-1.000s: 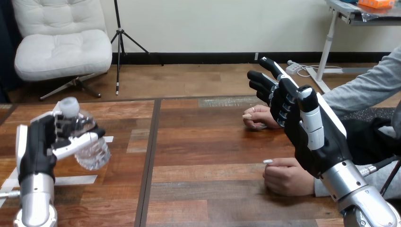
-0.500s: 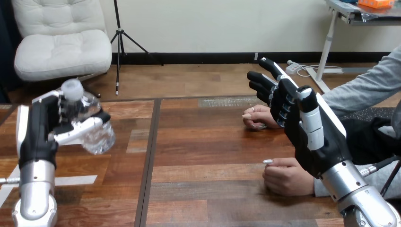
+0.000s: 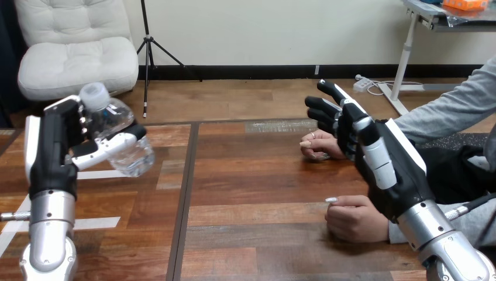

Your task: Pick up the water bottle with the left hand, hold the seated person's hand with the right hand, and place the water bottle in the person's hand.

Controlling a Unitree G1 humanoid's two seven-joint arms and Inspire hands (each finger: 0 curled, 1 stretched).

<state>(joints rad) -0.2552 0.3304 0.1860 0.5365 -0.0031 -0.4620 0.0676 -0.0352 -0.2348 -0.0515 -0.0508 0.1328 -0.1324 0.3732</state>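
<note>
A clear plastic water bottle (image 3: 120, 136) with a pale cap is tilted in the air above the table's left part, and my left hand (image 3: 55, 146) is shut on it, thumb across its front. My right hand (image 3: 365, 146) is open and raised at the right, fingers straight and pointing away from me. Just beyond it the person's far hand (image 3: 319, 144) rests on the table, partly hidden behind my fingers; I cannot tell whether they touch. The person's near hand (image 3: 354, 218) lies curled on the table under my right forearm.
The wooden table (image 3: 251, 193) has a dark seam running front to back left of centre. White tape strips (image 3: 88, 222) lie on its left part. The person's grey sleeve (image 3: 450, 114) comes in from the right edge.
My left hand has lifted the bottle higher and carried it to the right. My right hand has stayed about where it was, near the person's far hand.
</note>
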